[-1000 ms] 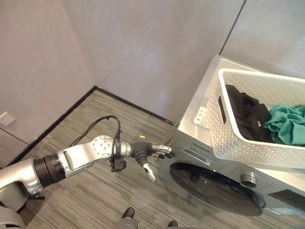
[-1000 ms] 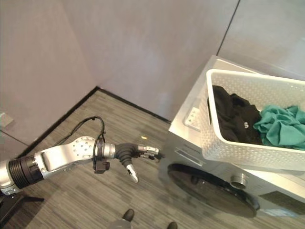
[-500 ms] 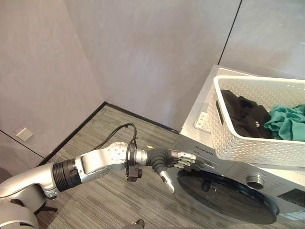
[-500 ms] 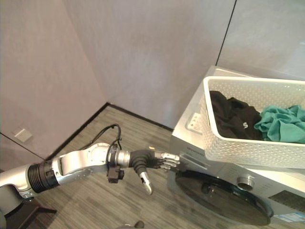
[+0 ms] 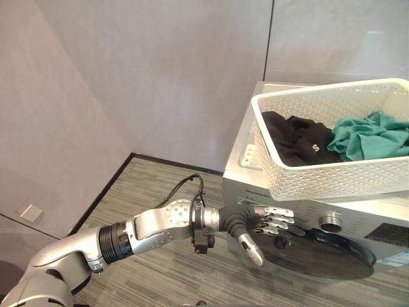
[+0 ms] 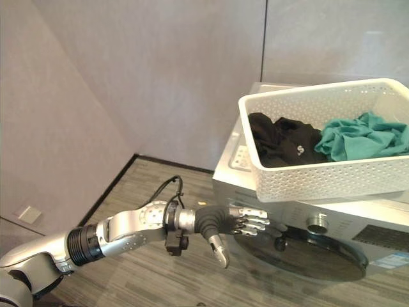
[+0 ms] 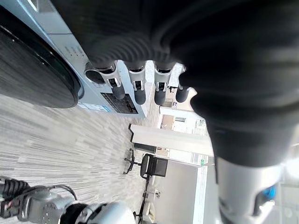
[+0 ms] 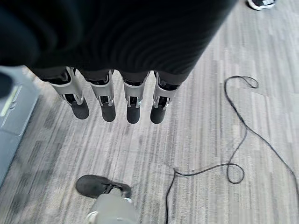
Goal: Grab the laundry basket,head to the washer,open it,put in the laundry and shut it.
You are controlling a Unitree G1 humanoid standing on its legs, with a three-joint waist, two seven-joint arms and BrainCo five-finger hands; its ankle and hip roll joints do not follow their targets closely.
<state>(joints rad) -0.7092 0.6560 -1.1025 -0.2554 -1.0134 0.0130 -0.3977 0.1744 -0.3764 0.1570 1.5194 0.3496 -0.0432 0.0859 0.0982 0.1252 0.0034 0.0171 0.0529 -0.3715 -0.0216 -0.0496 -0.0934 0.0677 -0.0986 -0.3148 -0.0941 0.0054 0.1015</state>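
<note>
One white laundry basket (image 5: 332, 173) sits on top of the one washer (image 5: 358, 220), holding two garments, a black one (image 5: 297, 137) and a teal one (image 5: 367, 137). The left hand (image 5: 259, 224), fingers straight and holding nothing, has moved in from the floor side to the round door's (image 5: 326, 252) upper edge. The right hand (image 8: 117, 100) hangs slack above the carpet.

the washer (image 5: 289, 203) wears smooth silver-grey casing with a soft sheen, and its round door (image 5: 323, 251) is dark, glossy glass. up top, the laundry basket (image 5: 332, 180) is white perforated plastic, matt. inside it, black cloth (image 5: 295, 137) and teal cloth (image 5: 367, 135), both soft and crumpled. left hand (image 5: 246, 222): polished metal fingers, dark ribbed rubbery cover. the floor (image 5: 147, 192) is streaky grey carpet, rough-looking; the walls (image 5: 160, 77) plain matt grey.
</note>
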